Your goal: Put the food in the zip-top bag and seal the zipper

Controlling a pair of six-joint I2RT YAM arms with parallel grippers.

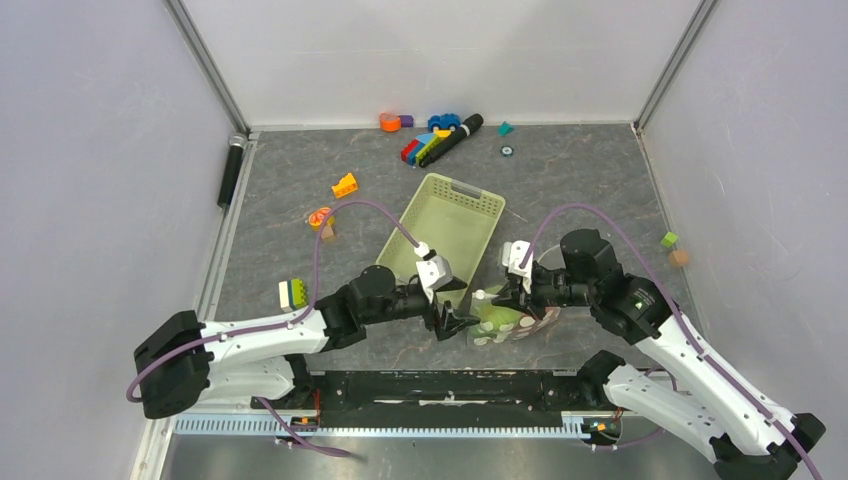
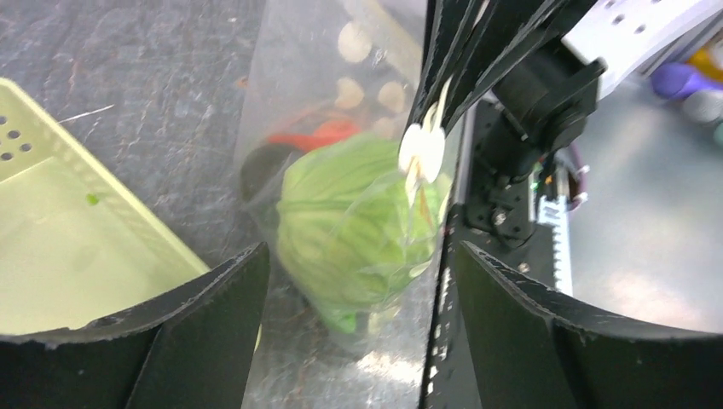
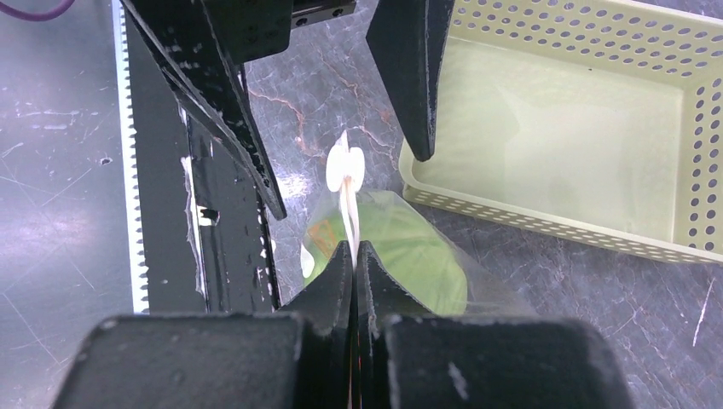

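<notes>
both wrist views show the right gripper (image 3: 354, 254) pinching the zip-top bag (image 3: 490, 285); left gripper (image 2: 358, 256) spread wide.

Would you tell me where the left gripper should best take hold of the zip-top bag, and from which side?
Probably the zipper, which stands up as a thin flat fin above the cabbage. Bring the open left gripper in from its own side, jaws straddling the fin, beside the right gripper pinching it; the bulging bag below looks too round.

Your right claw (image 3: 354, 251) is pinched tight on the top edge of the zip-top bag (image 2: 294, 94); left claw (image 2: 358, 256) spread wide, pointing at that bag.
</notes>
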